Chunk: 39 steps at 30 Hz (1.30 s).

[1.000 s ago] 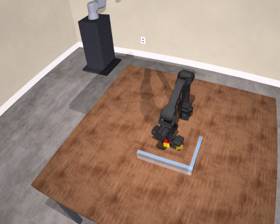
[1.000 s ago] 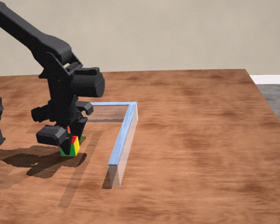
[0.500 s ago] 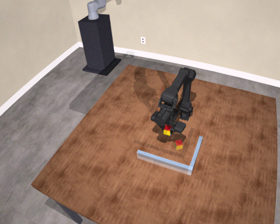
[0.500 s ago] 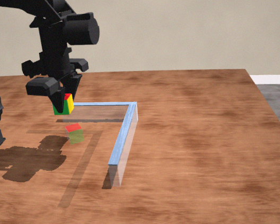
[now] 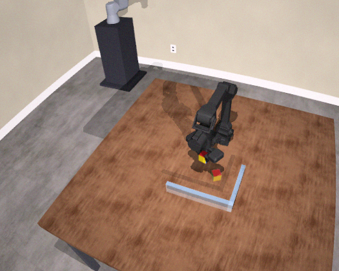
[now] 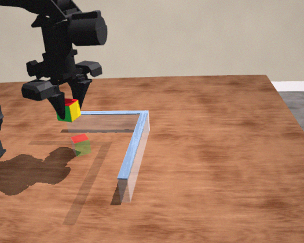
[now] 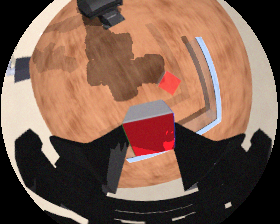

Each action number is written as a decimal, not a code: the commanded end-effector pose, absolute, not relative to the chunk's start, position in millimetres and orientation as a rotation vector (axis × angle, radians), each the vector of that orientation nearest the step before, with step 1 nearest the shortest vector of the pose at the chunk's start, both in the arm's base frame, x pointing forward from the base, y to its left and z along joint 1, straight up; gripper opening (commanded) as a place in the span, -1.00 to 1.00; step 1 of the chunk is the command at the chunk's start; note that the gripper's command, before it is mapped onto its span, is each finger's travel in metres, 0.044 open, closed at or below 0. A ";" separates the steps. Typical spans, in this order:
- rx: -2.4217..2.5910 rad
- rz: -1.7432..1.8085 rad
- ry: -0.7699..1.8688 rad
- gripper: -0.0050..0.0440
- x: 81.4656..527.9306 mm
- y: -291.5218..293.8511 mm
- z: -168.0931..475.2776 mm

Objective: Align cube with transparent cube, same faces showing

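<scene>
My gripper (image 6: 68,109) is shut on the cube (image 6: 69,110) and holds it above the table. The cube shows red on top, with green and yellow side faces. It also shows in the top view (image 5: 202,157) and in the wrist view (image 7: 150,131), red face towards the camera, between the two dark fingers. The transparent cube (image 6: 81,144) rests on the table below and a little to the right of the held cube, red on top and green on the side. It also shows in the top view (image 5: 216,175) and in the wrist view (image 7: 170,83).
A light-blue L-shaped transparent wall (image 6: 132,146) stands on the wooden table, to the right of and behind the transparent cube; it also shows in the top view (image 5: 211,195). The arm's base (image 5: 225,128) stands behind. A dark pedestal (image 5: 118,54) with a grey arm stands on the floor, off the table.
</scene>
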<state>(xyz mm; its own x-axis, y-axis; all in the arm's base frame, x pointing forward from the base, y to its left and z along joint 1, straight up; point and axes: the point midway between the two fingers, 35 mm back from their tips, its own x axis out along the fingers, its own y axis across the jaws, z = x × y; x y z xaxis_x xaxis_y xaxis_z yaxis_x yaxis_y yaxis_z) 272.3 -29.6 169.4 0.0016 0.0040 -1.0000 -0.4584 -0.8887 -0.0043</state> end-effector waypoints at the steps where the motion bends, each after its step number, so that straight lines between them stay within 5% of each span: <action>1: -1.900 1.864 0.572 -0.80 272.7 -28.5 172.4; 39: -1.067 1.046 1.284 -0.80 271.3 -13.3 162.7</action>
